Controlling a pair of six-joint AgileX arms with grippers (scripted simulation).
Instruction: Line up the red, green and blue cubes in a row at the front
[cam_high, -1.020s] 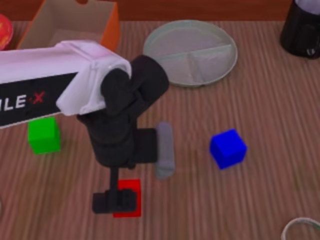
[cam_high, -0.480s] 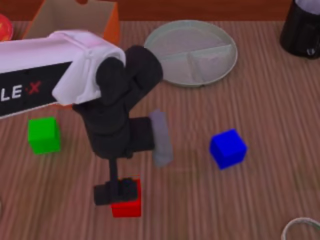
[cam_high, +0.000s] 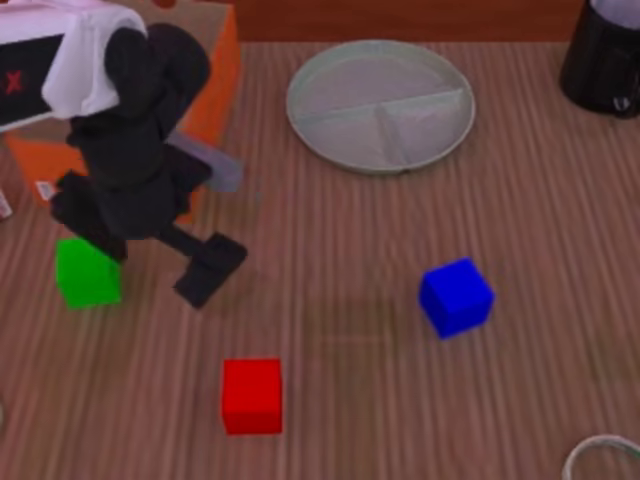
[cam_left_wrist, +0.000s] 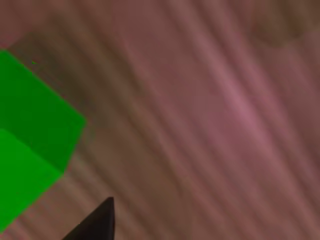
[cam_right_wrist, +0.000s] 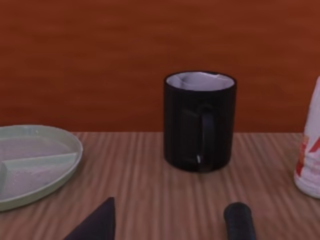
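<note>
The red cube (cam_high: 251, 396) sits alone at the near edge of the table (cam_high: 560, 220), left of centre, with nothing gripping it, so I judge it placed. Farther back and to the right lies the blue cube (cam_high: 456, 296), turned a little askew and well apart from the red one. At about the same depth on the left stands the green cube (cam_high: 88, 273); the left gripper (cam_high: 150, 255) hangs over it, one finger at the cube and the other out to its right, spread wide and empty. By my reading one cube of three is set, and green and blue are left to bring forward.

Farther off lie the divided plate (cam_high: 381, 104), the orange box (cam_high: 212, 90) and, at the far right, the mug (cam_high: 603, 55).

The left wrist view shows the green cube (cam_left_wrist: 31, 142) large beside one fingertip. Only the right wrist view shows the mug's handle and a white cup (cam_right_wrist: 309, 152); the right gripper (cam_right_wrist: 165, 220) is parked off to the right, its fingers well apart
</note>
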